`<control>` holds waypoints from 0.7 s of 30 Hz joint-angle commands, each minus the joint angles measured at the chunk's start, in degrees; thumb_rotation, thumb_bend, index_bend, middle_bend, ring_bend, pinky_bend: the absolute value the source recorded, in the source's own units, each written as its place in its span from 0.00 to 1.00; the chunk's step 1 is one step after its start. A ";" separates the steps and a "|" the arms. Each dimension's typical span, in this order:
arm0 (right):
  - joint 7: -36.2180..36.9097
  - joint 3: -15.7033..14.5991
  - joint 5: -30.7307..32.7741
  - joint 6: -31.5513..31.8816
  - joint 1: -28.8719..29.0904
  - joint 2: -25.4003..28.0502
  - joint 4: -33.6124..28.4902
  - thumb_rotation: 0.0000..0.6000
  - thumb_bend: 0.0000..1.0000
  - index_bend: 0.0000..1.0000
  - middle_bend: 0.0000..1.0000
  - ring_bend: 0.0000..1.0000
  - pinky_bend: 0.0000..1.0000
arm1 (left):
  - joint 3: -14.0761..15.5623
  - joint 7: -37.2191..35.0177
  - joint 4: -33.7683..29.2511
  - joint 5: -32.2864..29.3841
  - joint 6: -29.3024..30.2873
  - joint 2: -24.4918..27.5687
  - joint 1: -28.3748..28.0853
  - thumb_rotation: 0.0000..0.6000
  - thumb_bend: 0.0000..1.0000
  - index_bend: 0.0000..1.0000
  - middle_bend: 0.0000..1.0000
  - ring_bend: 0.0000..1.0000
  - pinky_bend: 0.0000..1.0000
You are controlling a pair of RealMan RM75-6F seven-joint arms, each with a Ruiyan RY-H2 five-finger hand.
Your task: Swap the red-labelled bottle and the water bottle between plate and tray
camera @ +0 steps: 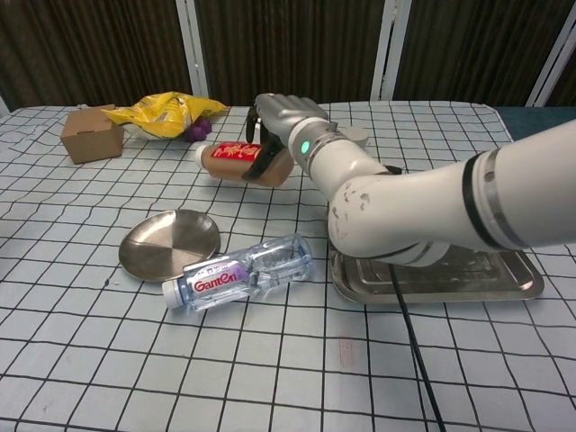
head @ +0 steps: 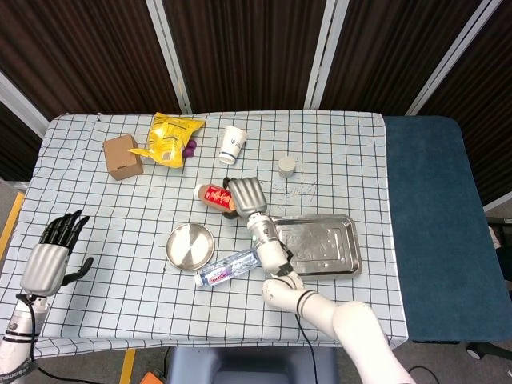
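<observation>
My right hand [head: 246,194] [camera: 286,118] grips the red-labelled bottle [head: 213,194] [camera: 236,159] by its base end and holds it lying sideways, lifted a little off the checked cloth. The clear water bottle [head: 228,268] [camera: 239,272] lies on its side on the cloth, between the round metal plate [head: 190,246] [camera: 169,243] and the metal tray [head: 316,244] [camera: 459,279], with its cap end by the plate's rim. Nothing lies in the plate or the tray. My left hand [head: 52,256] hangs with fingers apart over the table's left front part, holding nothing.
A cardboard box [head: 122,156] [camera: 92,134], a yellow snack bag [head: 171,138] [camera: 171,112] and a paper cup [head: 232,145] lie along the back of the table. A small white jar [head: 287,166] stands right of the cup.
</observation>
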 commanded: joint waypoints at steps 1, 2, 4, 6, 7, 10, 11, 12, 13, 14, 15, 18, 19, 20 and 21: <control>3.75 -4.33 -7.04 9.01 -10.34 12.88 -19.06 1.00 0.44 0.92 0.75 0.69 0.87 | 0.16 0.63 -0.23 0.37 0.29 -0.12 0.09 1.00 0.35 0.00 0.00 0.00 0.10; 4.29 -5.93 -8.78 11.06 -13.70 17.26 -25.72 1.00 0.44 0.92 0.75 0.69 0.87 | 0.29 1.10 -0.35 0.62 0.43 -0.21 0.11 1.00 0.35 0.00 0.00 0.00 0.10; 4.74 -8.70 -11.45 13.97 -18.61 23.90 -34.90 1.00 0.43 0.92 0.75 0.69 0.87 | 0.60 1.72 -0.63 1.14 0.67 -0.37 0.16 1.00 0.35 0.00 0.00 0.00 0.10; 5.56 -11.65 -14.57 16.80 -22.95 29.92 -41.98 1.00 0.44 0.92 0.75 0.69 0.87 | 0.95 2.30 -0.95 1.74 0.88 -0.62 0.17 1.00 0.35 0.00 0.00 0.00 0.10; 6.82 -13.55 -16.74 18.55 -25.57 33.38 -45.52 1.00 0.43 0.92 0.75 0.69 0.87 | 1.14 2.81 -1.15 2.07 1.02 -0.85 0.19 1.00 0.35 0.00 0.00 0.00 0.10; 11.72 -17.68 -22.08 22.92 -31.26 40.08 -50.24 1.00 0.44 0.93 0.76 0.70 0.87 | 1.54 4.06 -1.65 2.67 1.15 -1.57 0.23 1.00 0.35 0.00 0.00 0.00 0.10; 13.61 -18.81 -23.55 24.12 -32.79 41.56 -50.73 1.00 0.43 0.93 0.76 0.70 0.87 | 1.63 4.48 -1.82 2.72 1.11 -1.77 0.28 1.00 0.35 0.00 0.00 0.00 0.10; 16.22 -20.37 -25.27 25.23 -34.61 43.23 -50.83 1.00 0.43 0.93 0.76 0.70 0.87 | 1.74 5.02 -2.11 2.78 1.06 -2.04 0.33 1.00 0.35 0.00 0.00 0.00 0.10; 18.12 -21.60 -26.44 25.67 -35.79 44.31 -50.56 1.00 0.43 0.93 0.76 0.70 0.87 | 1.86 5.44 -2.40 2.86 0.96 -2.21 0.34 1.00 0.35 0.00 0.00 0.00 0.10; 19.95 -22.80 -27.49 25.95 -36.86 45.19 -49.98 1.00 0.43 0.93 0.76 0.70 0.87 | 2.01 5.92 -2.70 2.99 0.82 -2.35 0.33 1.00 0.35 0.00 0.00 0.00 0.10; 21.57 -23.88 -28.36 26.19 -37.86 45.78 -49.10 1.00 0.43 0.93 0.76 0.70 0.87 | 2.15 6.46 -2.96 3.17 0.69 -2.47 0.28 1.00 0.35 0.00 0.00 0.00 0.10; 27.30 -27.33 -31.46 26.62 -40.64 46.00 -44.45 1.00 0.43 0.93 0.76 0.70 0.87 | 2.38 8.47 -3.83 3.68 0.01 -2.93 -0.16 1.00 0.35 0.00 0.00 0.00 0.10; 28.59 -28.16 -32.49 26.80 -41.18 45.67 -42.86 1.00 0.43 0.93 0.76 0.70 0.87 | 2.37 9.00 -4.08 3.72 -0.23 -3.03 -0.30 1.00 0.35 0.00 0.00 0.00 0.10; 29.96 -28.88 -33.64 27.20 -41.65 45.18 -41.16 1.00 0.43 0.93 0.76 0.70 0.87 | 2.36 9.54 -4.32 3.75 -0.49 -3.09 -0.46 1.00 0.35 0.00 0.00 0.00 0.10; 31.14 -29.46 -34.64 27.64 -42.09 44.56 -39.35 1.00 0.43 0.93 0.76 0.70 0.87 | 2.31 10.07 -4.55 3.73 -0.76 -3.14 -0.62 1.00 0.35 0.00 0.00 0.00 0.10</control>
